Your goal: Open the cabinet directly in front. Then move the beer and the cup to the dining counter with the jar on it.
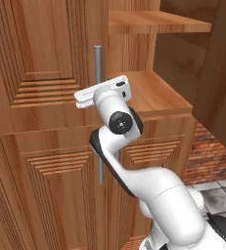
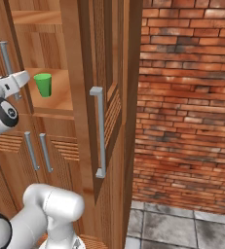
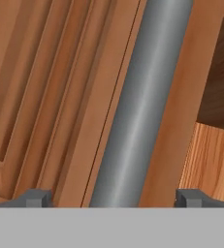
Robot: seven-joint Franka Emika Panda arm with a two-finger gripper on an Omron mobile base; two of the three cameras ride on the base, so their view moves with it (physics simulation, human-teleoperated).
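The cabinet (image 1: 41, 58) stands right in front, its left door shut and its right door (image 2: 111, 73) swung wide open toward me. My gripper (image 3: 111, 197) is open, its fingertips (image 3: 33, 197) astride the left door's long grey bar handle (image 3: 142, 97) without gripping it. In the left base view my hand sits at that handle (image 1: 98, 63), level with the lower shelf. The cup (image 2: 43, 84), plain bright green, stands upright on the lower shelf (image 2: 58, 99) just right of my hand. The beer, the dining counter and the jar are out of view.
The open door's own grey handle (image 2: 99, 131) juts out toward the base. Below the shelf are shut lower doors with shorter handles (image 2: 32, 151). A red brick wall (image 2: 187, 97) and a grey tiled floor (image 2: 182, 226) lie to the right. An upper shelf (image 1: 153, 22) is bare.
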